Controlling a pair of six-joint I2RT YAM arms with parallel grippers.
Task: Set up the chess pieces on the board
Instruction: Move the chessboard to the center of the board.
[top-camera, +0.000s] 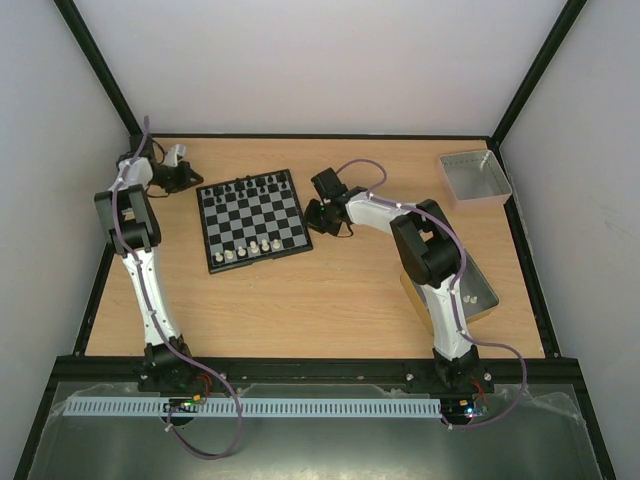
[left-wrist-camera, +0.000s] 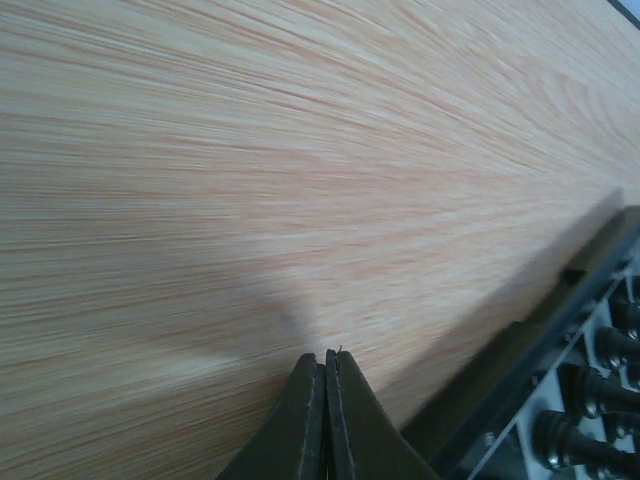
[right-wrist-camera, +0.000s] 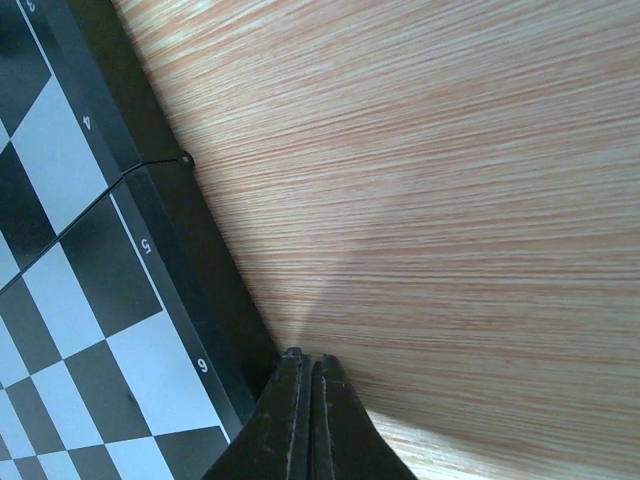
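The board (top-camera: 253, 221) lies on the wooden table left of centre. Several black pieces (top-camera: 249, 184) stand along its far row and several cream-white pieces (top-camera: 250, 249) along its near row. My left gripper (top-camera: 192, 183) is shut and empty, low over the table just off the board's far left corner. In the left wrist view its shut tips (left-wrist-camera: 325, 356) point at bare wood, with black pieces (left-wrist-camera: 585, 395) at the lower right. My right gripper (top-camera: 313, 222) is shut and empty beside the board's right rim (right-wrist-camera: 190, 250); its tips (right-wrist-camera: 308, 358) are over the wood.
A clear grey square bin (top-camera: 475, 177) stands at the far right. A tan-rimmed grey tray (top-camera: 483, 297) lies at the right, partly hidden under the right arm. White walls and a black frame close in the table.
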